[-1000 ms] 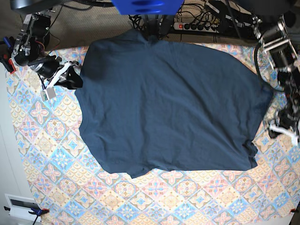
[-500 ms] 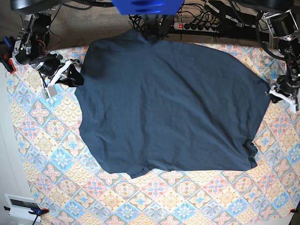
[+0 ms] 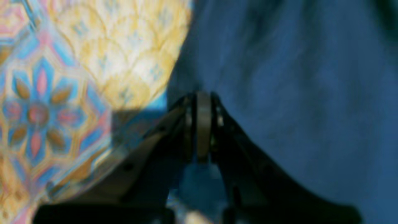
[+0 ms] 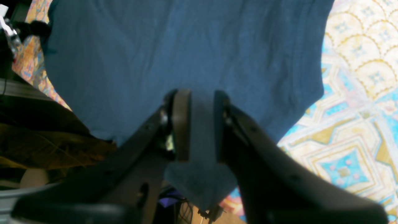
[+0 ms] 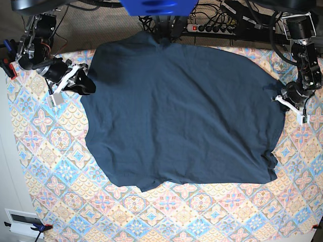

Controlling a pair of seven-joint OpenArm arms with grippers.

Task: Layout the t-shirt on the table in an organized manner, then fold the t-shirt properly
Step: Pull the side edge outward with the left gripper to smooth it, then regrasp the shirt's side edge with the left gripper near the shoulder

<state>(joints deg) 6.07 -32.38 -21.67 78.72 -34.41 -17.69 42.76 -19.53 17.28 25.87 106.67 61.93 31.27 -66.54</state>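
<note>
Inward over the shirt's edge has come the black-and-silver left gripper (image 5: 279, 101), which half a second ago stood farther out at the right side of the base view; the black-and-silver right gripper (image 5: 92, 89) has shifted only slightly toward the cloth. The left one's dark fingers (image 3: 183, 109) are brought together, narrow, at the border of the dark navy-blue fabric t-shirt (image 5: 171, 111); whether any cloth is pinched between them, I cannot tell. The right one's jaws stand apart with a clear gap, the shirt showing between them in its wrist view, near the shirt's edge at the base view's left.

Beyond the claws, the t-shirt lies spread wide across the middle of the table (image 5: 45, 166), mostly flat, with an uneven lower edge and a small bunched bit near its lower right corner in the base view. Around it shows the table's pastel blue, pink and cream tile-pattern cloth (image 5: 232, 212). Past the shirt's top edge stands a bright blue piece (image 5: 159, 7), reaching in at the top of the base view.
</note>
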